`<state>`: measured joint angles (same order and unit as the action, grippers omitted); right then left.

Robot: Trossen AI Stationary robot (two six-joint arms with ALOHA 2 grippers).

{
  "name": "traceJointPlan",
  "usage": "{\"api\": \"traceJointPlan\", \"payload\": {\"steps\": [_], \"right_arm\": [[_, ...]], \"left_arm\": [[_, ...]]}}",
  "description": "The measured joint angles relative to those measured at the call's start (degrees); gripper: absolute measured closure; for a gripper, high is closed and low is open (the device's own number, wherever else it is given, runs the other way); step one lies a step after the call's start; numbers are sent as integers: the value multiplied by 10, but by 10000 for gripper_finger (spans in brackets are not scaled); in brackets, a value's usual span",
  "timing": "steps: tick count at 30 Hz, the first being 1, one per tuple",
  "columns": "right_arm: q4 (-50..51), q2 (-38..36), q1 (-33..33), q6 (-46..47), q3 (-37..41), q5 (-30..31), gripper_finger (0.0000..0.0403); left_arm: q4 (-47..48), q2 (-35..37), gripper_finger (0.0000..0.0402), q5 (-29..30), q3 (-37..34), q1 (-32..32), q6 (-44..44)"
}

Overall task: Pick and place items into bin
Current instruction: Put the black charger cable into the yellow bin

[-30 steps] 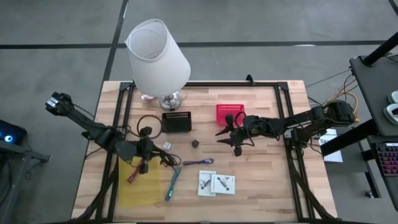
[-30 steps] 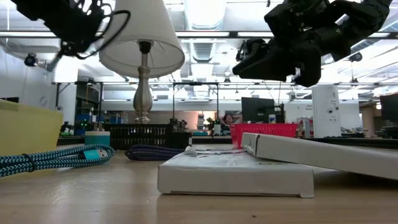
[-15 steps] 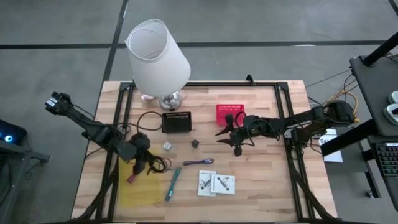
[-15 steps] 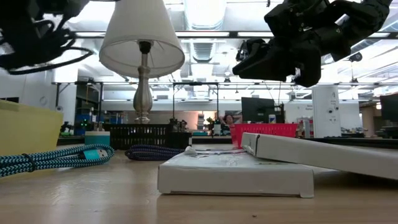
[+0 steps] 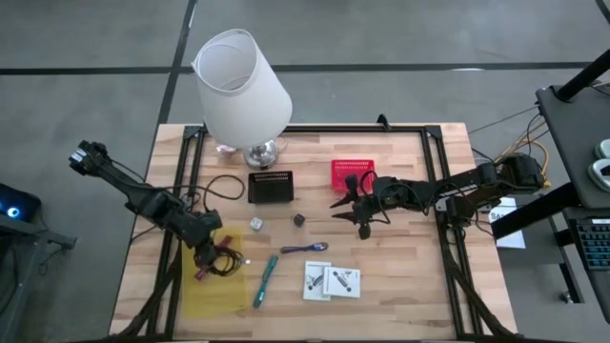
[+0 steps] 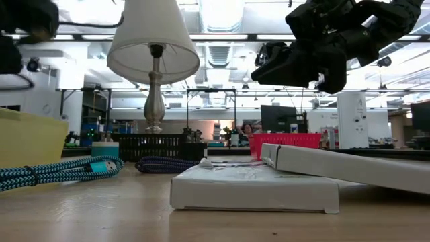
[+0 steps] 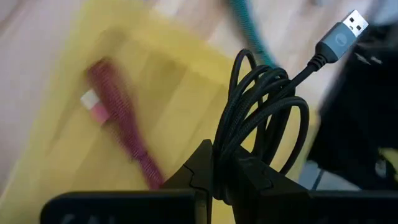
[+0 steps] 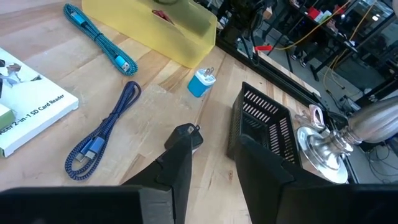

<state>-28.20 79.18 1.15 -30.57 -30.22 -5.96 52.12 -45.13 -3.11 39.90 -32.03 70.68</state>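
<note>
Black cable (image 7: pixel 264 118), maroon strap (image 7: pixel 121 124), yellow bin (image 5: pixel 212 286), teal-and-black braided cable (image 8: pixel 102 37).

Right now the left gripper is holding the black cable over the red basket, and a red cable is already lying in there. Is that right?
Not quite. The left gripper holds the black cable over the yellow bin, not the red basket. The left wrist view shows yellow beneath it, with the red cable already lying in that bin. The high view agrees.
</note>
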Motion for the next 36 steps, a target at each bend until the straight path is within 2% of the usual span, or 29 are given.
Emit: {"api": "traceJointPlan", "payload": {"steps": [4, 7, 13, 22, 25, 31, 36], "right_arm": [[0, 0, 0, 0, 0, 0, 298], [0, 0, 0, -4, 0, 0, 297], [-2, 0, 0, -6, 0, 0, 294], [-4, 0, 0, -8, 0, 0, 303], [-4, 0, 0, -9, 0, 0, 302], [-4, 0, 0, -9, 0, 0, 301], [-4, 0, 0, -9, 0, 0, 307]], "left_arm": [[51, 8, 390, -3, 6, 0, 96], [74, 10, 388, -4, 9, 0, 130], [74, 12, 371, -7, 12, 0, 126], [73, 14, 366, -15, 15, 0, 125], [72, 14, 366, -33, 15, 0, 125], [74, 23, 365, -125, 21, 0, 129], [75, 36, 365, -129, 19, 1, 125]]}}
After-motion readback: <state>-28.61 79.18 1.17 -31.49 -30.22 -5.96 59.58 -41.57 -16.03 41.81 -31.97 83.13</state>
